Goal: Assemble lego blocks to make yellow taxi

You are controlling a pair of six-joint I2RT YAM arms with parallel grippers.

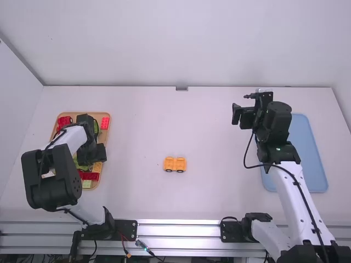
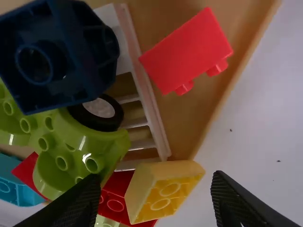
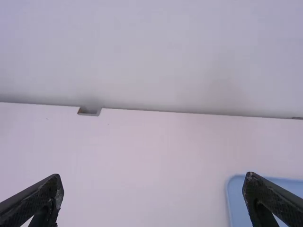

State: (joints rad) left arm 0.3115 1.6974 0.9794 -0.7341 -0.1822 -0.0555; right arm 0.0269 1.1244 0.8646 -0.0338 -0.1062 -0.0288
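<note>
Yellow-orange plastic block car (image 1: 175,164) at table's (image 1: 219,192) near middle, wheels showing, looks part-built, top bricks probably left; left pincer (image 2: 156,176) open over pale-yellow plastic brick (image 2: 168,194) in left wooden tray (image 2: 184,123), right pincer (image 3: 154,176) open, empty, far right.

We list: wheeled piece (image 1: 175,164), orange-yellow; small block (image 2: 163,191), pale yellow; studded brick (image 2: 189,52), plain red; chunky block (image 2: 71,71), navy; knobbed piece (image 2: 61,142), lime green; left tray (image 2: 182,132), tan; right tray (image 1: 308,164), light blue.
</note>
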